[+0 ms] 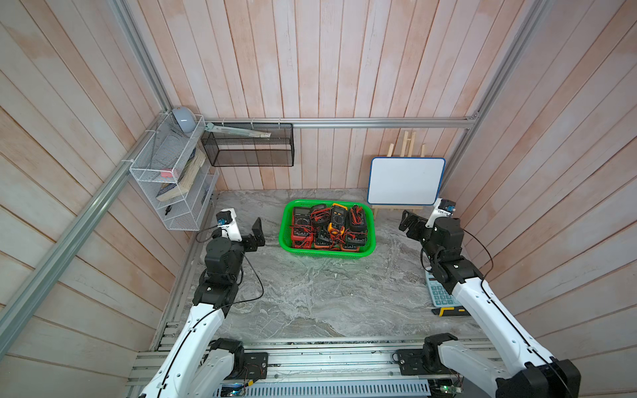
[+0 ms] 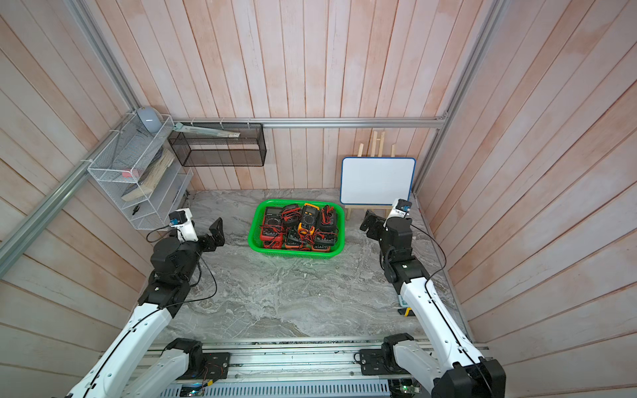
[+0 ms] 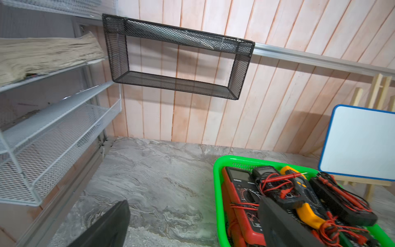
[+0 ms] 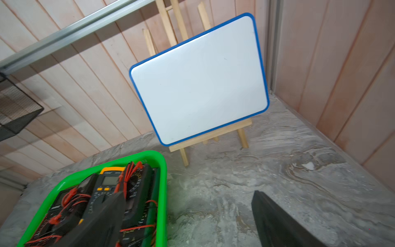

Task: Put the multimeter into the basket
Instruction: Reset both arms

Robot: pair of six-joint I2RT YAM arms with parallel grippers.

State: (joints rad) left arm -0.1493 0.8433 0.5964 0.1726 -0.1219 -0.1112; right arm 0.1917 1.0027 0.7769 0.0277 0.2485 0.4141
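Marble-look desk (image 1: 310, 296) up front. Further in, the left gripper (image 1: 258, 234) and right gripper (image 1: 408, 225) flank the green basket (image 1: 283, 224), jaws spread wide on both, holding nothing. The multimeters (image 1: 337, 215) are piled inside it under tangled red leads (image 1: 319, 216), labels too blurry to read. Blank whiteboard (image 1: 405, 181) at the back.
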